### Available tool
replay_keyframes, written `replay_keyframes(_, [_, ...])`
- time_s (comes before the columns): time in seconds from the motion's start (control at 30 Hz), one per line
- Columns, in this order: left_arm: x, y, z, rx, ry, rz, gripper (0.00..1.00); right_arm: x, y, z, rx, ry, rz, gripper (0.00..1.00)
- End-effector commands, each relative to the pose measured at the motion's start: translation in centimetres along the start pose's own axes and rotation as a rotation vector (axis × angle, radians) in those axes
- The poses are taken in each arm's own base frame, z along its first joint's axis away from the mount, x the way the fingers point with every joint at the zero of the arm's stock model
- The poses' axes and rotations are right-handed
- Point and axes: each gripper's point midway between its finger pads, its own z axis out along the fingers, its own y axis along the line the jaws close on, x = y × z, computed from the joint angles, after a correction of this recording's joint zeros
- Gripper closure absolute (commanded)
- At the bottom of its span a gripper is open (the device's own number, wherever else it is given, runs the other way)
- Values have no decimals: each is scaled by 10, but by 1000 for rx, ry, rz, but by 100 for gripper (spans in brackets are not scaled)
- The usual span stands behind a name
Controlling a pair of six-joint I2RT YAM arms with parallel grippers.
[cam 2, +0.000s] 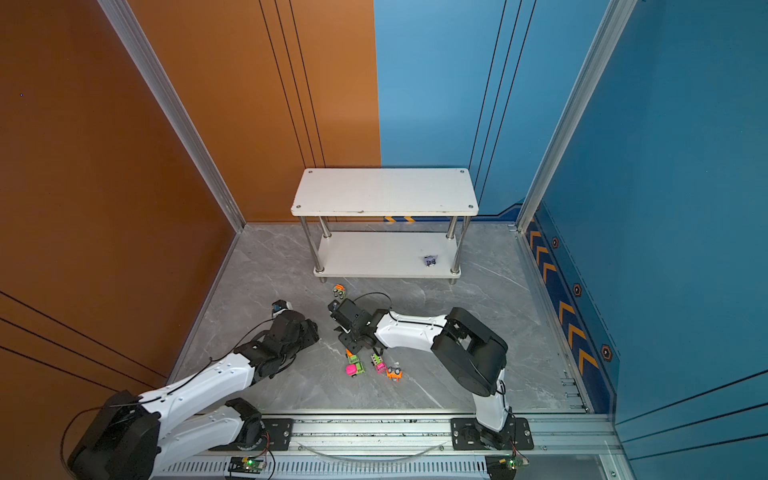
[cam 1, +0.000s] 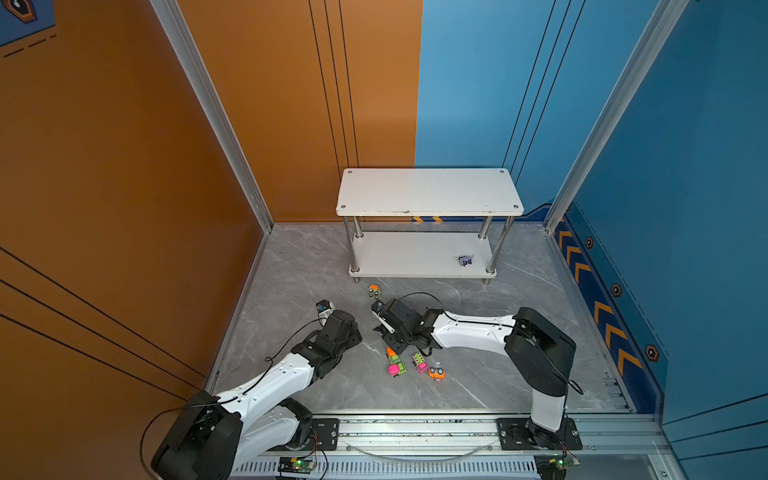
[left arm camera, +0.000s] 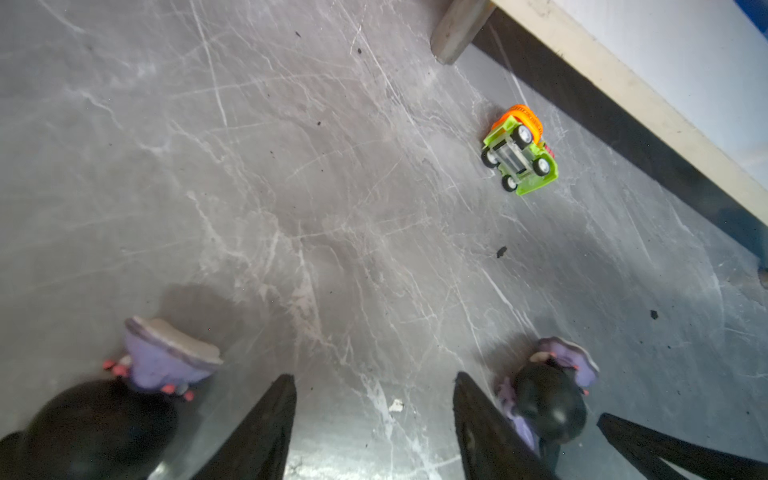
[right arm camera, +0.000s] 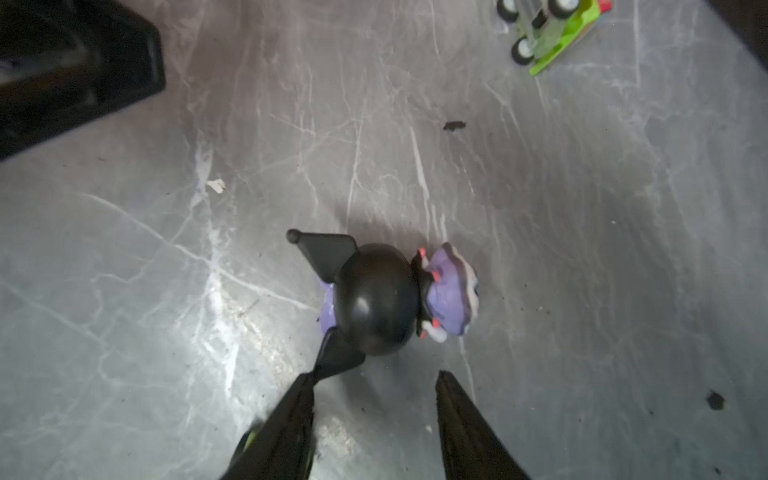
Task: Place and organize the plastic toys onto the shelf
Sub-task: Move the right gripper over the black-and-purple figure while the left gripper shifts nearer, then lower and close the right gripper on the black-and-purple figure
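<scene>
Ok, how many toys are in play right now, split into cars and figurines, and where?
Toy cars: 5, all on the floor; one near the shelf, four clustered.
Figurines: 3; one on the lower board, two on the floor.
Total: 8.

Matt white boards, the top one scuffed along its near edge, make up the shelf, carried on mirror-bright chrome posts. The tabletop is smooth grey marble-look, white-veined, faintly sheeny, flecked with dark grit. The overturned toy car is glossy neon plastic. The figurine pairs a shiny black head with a duller lilac skirt.
</scene>
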Motion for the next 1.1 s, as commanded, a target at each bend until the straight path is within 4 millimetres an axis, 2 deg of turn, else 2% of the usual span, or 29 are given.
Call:
replay_keyframes(0.0, [-17, -25, 2, 65, -22, 8, 38, -13, -7, 4, 41, -31, -7, 48])
replay_keyframes(0.37, [-20, -21, 13, 29, 13, -5, 40, -16, -7, 1, 73, -59, -61, 40])
replay_keyframes(0.63, [-22, -17, 15, 19, 17, -13, 39, -19, 12, -7, 61, -97, -161, 31])
replay_keyframes(0.83, [-23, -18, 15, 27, 22, -17, 40, -19, 15, 1, 83, -78, -213, 29])
replay_keyframes(1.07, [-25, -15, 13, 21, 21, -15, 40, -35, 8, 10, 148, -89, -251, 30])
